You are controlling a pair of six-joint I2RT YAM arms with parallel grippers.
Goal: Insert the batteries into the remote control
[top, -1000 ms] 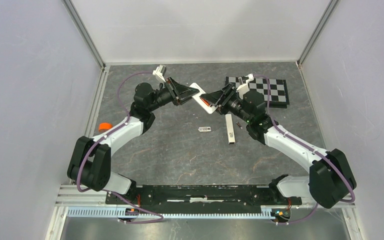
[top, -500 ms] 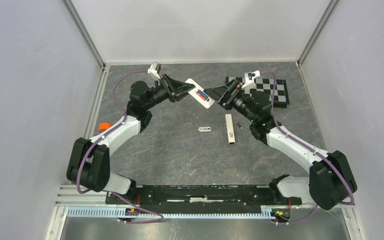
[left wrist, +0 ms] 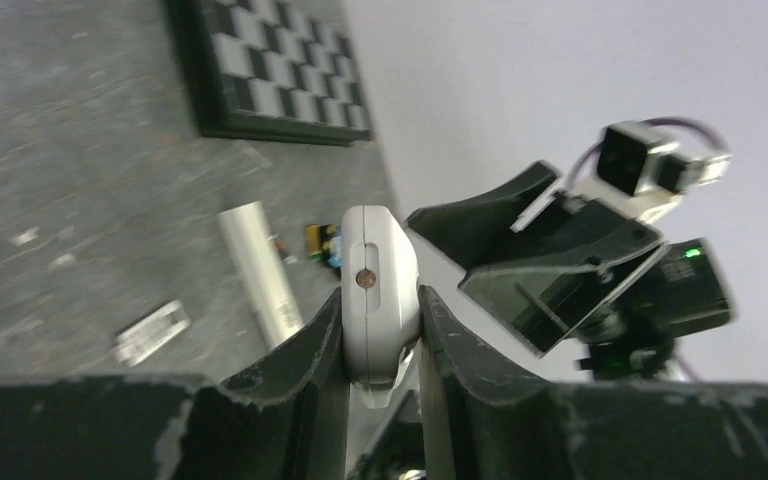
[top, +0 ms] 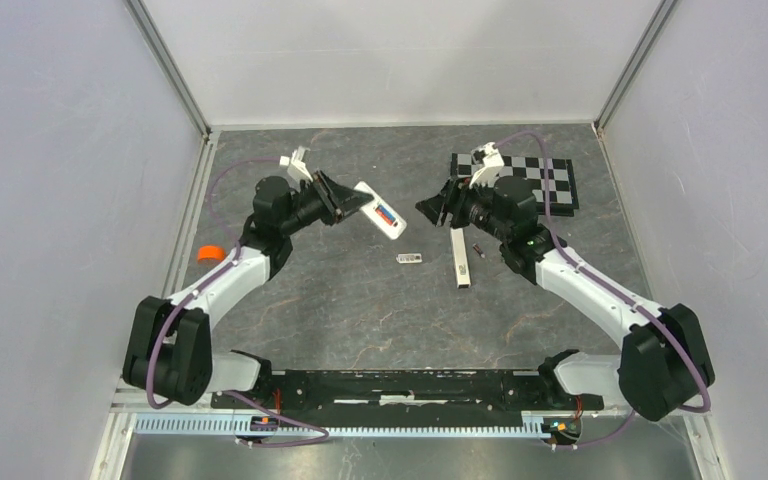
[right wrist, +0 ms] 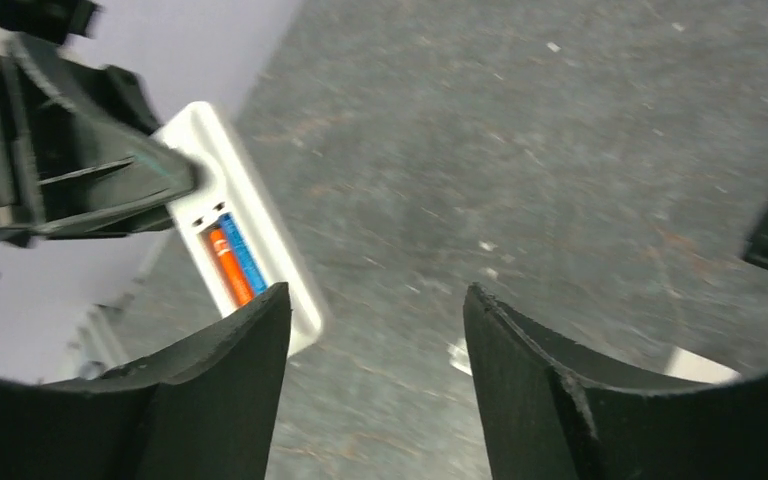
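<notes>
The remote control (top: 380,210) is up off the bench (top: 340,300), clamped at one end in my left gripper (top: 352,203) over the far middle of the bench, with its free end slanting toward the right side. On the left wrist view I see it edge-on, the two fingers pressed against its flat faces. Its back recess faces up, and the batteries (right wrist: 232,262) show inside it as a red-orange strip and a blue strip lying side by side. My right gripper (top: 430,208) hangs just to the right of the remote and apart from it, jaws spread with nothing between them. On its own camera the remote sits beyond the left finger, not touching. Down on the bench lie a slim white bar (top: 459,257), a small flat pale piece (top: 409,258) near it, and the checkerboard (top: 550,180) toward the far right corner.
</notes>
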